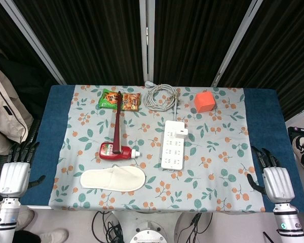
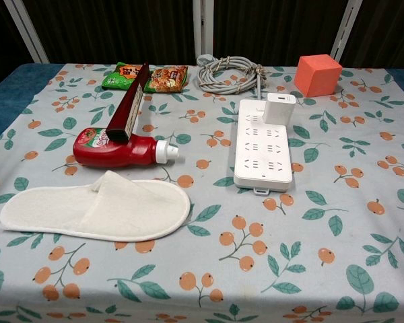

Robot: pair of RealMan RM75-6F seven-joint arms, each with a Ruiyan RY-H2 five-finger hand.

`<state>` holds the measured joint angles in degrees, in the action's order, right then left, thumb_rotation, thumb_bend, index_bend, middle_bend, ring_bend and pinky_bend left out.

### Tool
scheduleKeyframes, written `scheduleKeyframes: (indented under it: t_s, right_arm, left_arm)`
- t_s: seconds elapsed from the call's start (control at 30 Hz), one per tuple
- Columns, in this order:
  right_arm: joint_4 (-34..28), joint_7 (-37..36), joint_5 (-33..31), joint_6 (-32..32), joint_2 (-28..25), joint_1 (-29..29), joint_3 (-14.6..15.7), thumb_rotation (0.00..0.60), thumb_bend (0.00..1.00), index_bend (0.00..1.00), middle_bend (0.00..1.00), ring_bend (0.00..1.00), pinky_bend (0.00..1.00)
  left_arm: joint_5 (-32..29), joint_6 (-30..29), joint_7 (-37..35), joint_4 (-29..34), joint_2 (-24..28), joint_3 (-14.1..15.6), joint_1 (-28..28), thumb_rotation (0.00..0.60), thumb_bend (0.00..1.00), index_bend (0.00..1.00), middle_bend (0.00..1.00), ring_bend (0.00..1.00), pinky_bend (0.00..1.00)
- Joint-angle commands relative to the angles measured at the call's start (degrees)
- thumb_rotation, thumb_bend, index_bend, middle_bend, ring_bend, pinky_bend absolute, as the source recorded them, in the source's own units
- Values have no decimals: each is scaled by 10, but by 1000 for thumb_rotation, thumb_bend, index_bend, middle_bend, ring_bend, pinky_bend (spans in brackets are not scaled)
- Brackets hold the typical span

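My left hand (image 1: 15, 172) hangs off the table's left edge, fingers apart, holding nothing. My right hand (image 1: 274, 178) sits at the right edge, also empty with fingers spread. Neither hand shows in the chest view. Nearest the left hand lies a white slipper (image 1: 113, 178) (image 2: 97, 214). A red ketchup bottle (image 1: 116, 151) (image 2: 120, 149) lies on its side behind the slipper, with a long dark red box (image 1: 117, 126) (image 2: 129, 108) propped on it. A white power strip (image 1: 173, 146) (image 2: 263, 143) with a white charger (image 2: 279, 108) plugged in lies mid-table.
Two snack packets, green (image 1: 109, 98) (image 2: 120, 76) and orange (image 1: 131, 100) (image 2: 164, 78), lie at the back left. The strip's coiled grey cable (image 1: 161, 94) (image 2: 227, 71) and an orange cube (image 1: 204, 101) (image 2: 318, 75) sit at the back. The floral tablecloth (image 1: 218, 167) covers the table.
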<state>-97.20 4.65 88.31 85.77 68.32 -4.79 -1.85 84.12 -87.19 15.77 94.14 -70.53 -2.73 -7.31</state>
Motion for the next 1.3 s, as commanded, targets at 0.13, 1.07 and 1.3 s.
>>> scheduleKeyframes:
  t_s: [0.13,1.07,1.3]
  right_arm:
    - [-2,6,-5,-12,0,-8,-5,600,296,2,166,80,217]
    - [1,174,-207,-348,46,-301,-141,600,274,0,205,90,260]
    - [75,257,-294,-400,109,-390,-141,600,295,18,229,95,272]
  left_arm:
    - [-12,8,5,-1,-5,-5,-1,600,64,73,82,0,15]
    - [179,346,-100,-81,-164,-41,-354,600,78,145,155,37,63]
    - [175,383,-139,-158,-244,-54,-432,600,77,145,155,37,63]
